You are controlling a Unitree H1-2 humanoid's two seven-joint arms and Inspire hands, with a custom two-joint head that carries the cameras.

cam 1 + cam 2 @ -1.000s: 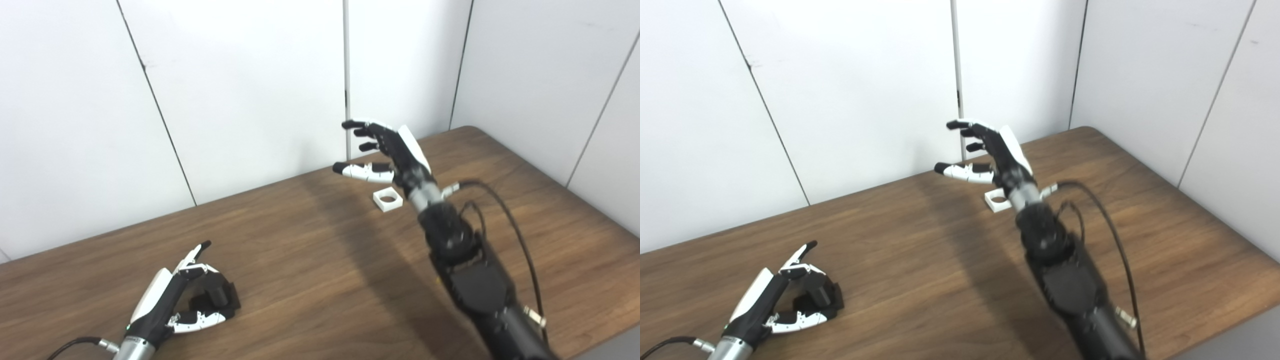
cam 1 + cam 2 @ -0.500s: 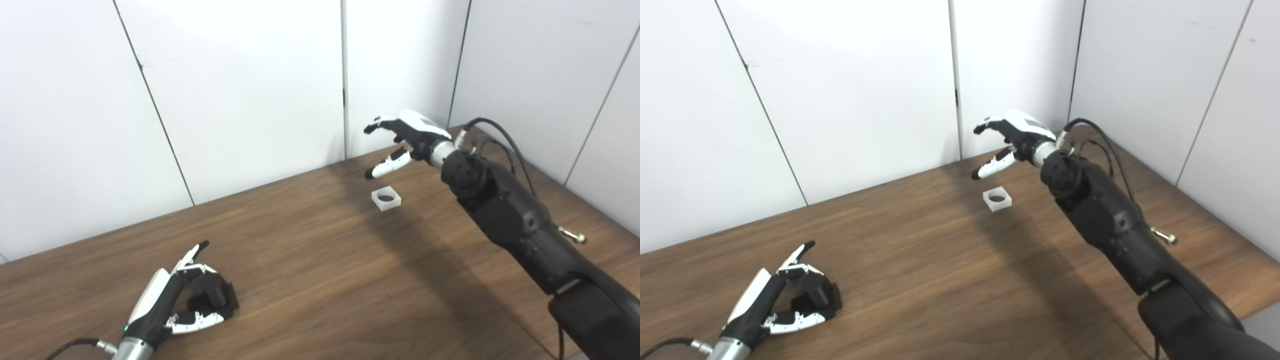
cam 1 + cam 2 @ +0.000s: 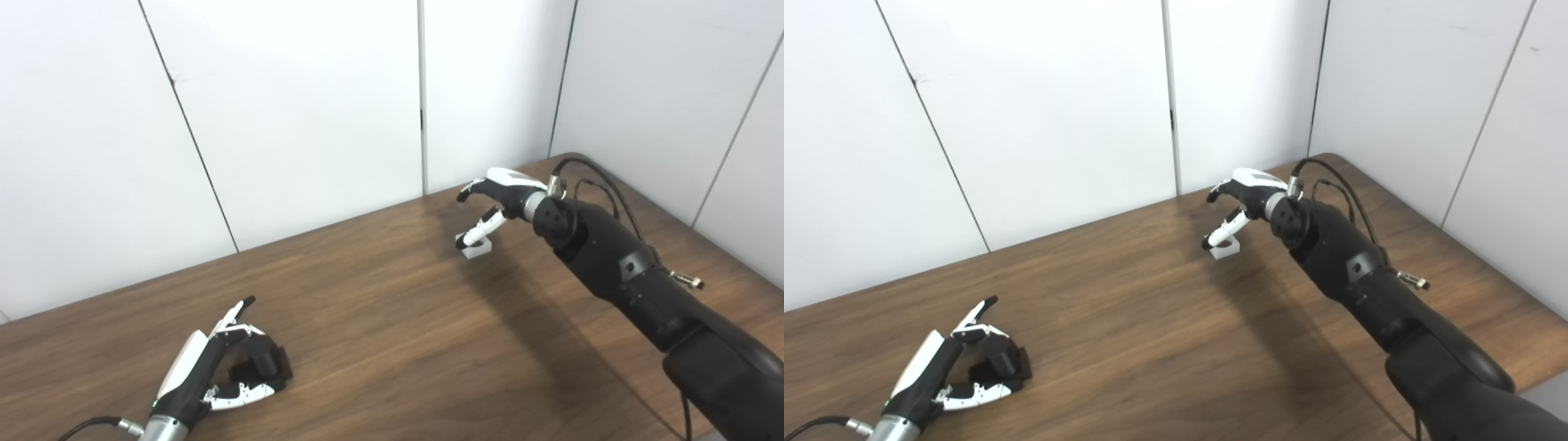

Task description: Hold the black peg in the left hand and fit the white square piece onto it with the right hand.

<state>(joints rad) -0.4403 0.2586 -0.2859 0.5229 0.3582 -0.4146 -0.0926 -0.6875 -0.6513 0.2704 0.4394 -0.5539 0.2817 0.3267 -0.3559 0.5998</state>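
The black peg (image 3: 266,362) with its square base rests on the wooden table (image 3: 380,318) at the front left. My left hand (image 3: 199,367) lies on the table with its fingers curled over the peg and the thumb under it; one finger sticks out straight. The white square piece (image 3: 479,248), with a round hole, lies on the table at the back right. My right hand (image 3: 502,193) is open just above it, palm down, thumb tip pointing down onto the piece's near-left corner and partly hiding it. The fingers hover behind the piece.
White wall panels stand close behind the table's back edge. The table's rounded right corner (image 3: 576,158) is just behind the right hand. The right arm (image 3: 643,288) with loose cables stretches across the right side of the table.
The right hand has dropped from above the white piece down to it, its thumb now over the piece. The left hand and the peg have not moved.
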